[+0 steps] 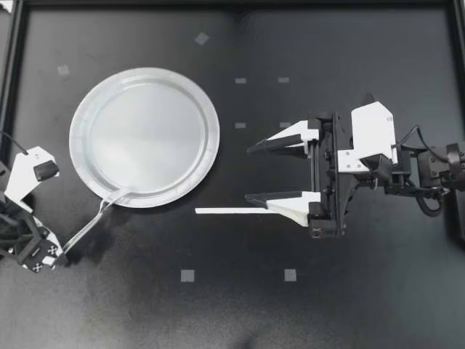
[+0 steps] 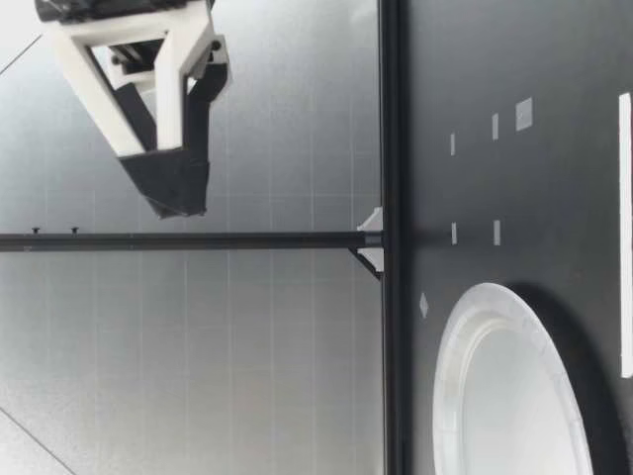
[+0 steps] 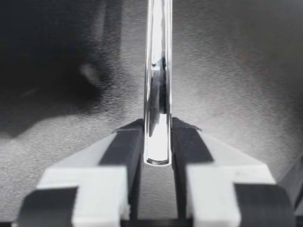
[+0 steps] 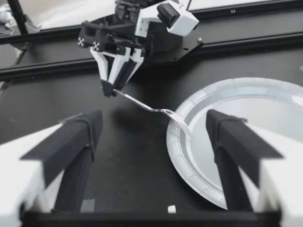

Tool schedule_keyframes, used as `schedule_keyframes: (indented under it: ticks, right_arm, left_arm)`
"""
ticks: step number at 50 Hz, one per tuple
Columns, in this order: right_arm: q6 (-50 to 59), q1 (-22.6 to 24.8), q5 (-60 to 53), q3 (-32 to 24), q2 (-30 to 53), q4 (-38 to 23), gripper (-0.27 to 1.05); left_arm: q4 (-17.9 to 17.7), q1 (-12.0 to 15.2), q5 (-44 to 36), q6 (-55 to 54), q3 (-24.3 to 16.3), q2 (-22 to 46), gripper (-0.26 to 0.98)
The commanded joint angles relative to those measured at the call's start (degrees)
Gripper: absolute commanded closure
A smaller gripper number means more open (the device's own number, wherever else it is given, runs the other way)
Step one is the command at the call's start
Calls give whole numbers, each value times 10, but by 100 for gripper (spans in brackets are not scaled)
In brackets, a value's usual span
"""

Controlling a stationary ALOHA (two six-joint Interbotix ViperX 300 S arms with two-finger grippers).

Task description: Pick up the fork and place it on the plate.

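A shiny metal fork (image 1: 94, 220) slants from my left gripper (image 1: 64, 253) up to the near rim of the silver paper plate (image 1: 145, 94), and its tines lie on that rim. The left wrist view has the fork's handle (image 3: 157, 94) pinched between both fingers (image 3: 128, 146), so the left gripper (image 3: 157, 126) is shut on it. My right gripper (image 1: 254, 173) hangs wide open to the right of the plate, holding nothing. In the right wrist view the fork (image 4: 151, 109) runs from the left gripper (image 4: 112, 90) onto the plate (image 4: 265, 123), ahead of my open right gripper (image 4: 154, 120).
A thin white strip (image 1: 229, 211) lies flat on the black table by the right gripper's lower finger, also seen in the low view as the strip (image 2: 624, 233) beside the plate (image 2: 465, 346). A gripper (image 2: 168, 188) hangs high above the table there. Small grey tape marks (image 1: 187, 275) dot the surface.
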Motion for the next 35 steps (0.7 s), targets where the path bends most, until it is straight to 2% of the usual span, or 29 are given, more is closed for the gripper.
schedule_keyframes:
  ticks: [1,11,16,28,35]
  right_arm:
    - [1,4,-6,-6,-4,-2,-2]
    - [1,3,-5,-6,-4,-2,-2]
    - [1,3,-5,-6,-4,-2,-2]
    - [1,3,-4,-6,-4,-2,-2]
    - [-1,3,-4,-7,-5,-2,-2]
  left_arm:
    - [-2,2,-1,0,-11,-15,57]
    - [-1,2,-2,-32,1,-18,35]
    - [-1,3,-3,-39,4,-18,27]
    - [-1,3,-5,-39,2,-18,25]
    - [3,2,-17,-35,-14,-32,22]
